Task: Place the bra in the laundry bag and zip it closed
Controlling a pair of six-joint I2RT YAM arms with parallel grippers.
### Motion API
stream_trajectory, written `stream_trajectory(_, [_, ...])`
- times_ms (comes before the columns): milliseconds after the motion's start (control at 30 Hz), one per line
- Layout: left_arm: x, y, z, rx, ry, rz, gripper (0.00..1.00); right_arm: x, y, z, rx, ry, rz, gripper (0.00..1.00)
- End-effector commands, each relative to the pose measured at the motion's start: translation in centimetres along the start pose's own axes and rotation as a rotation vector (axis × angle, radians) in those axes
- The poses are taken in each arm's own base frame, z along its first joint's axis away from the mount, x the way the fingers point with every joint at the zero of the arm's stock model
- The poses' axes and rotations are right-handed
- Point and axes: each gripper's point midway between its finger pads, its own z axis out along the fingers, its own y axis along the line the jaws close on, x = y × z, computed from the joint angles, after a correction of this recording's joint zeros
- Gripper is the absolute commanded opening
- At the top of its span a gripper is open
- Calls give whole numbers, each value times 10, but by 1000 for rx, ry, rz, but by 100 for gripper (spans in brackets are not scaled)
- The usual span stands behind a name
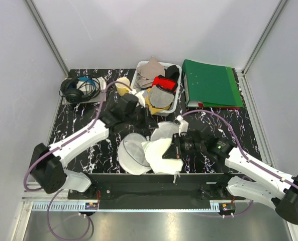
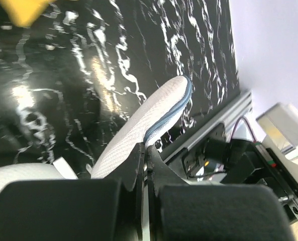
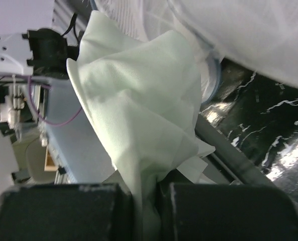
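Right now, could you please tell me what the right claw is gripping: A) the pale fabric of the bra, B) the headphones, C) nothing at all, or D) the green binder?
A: in the right wrist view, the right claw is shut on a bunched fold of the bra.

The left gripper [image 2: 144, 156] reaches in from the left, the right gripper [image 3: 150, 188] from the right, nearly meeting; both jaws clamped tight.

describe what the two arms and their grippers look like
Both the left arm and right arm have white shells with black joints and black rounded bases. A purple cable loops along each. The left gripper and right gripper are black with blocky fingers.
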Motion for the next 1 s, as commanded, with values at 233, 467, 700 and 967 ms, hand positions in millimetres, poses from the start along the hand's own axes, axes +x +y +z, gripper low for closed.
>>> stream_trajectory(233, [-6, 6, -72, -151, -132, 177, 93, -8, -8, -11, 51, -99, -39, 0])
stream_trajectory(467, [25, 42, -110, -231, -188, 95, 81, -41, -38, -25, 303, -211, -58, 0])
stream_trajectory(700, [47, 61, -86, -221, -168, -33, 86, -101, -50, -42, 410, -577, 140, 0])
stream_trajectory(967, [47, 80, -61, -288, -151, -22, 77, -154, -34, -9, 207, -791, 353, 0])
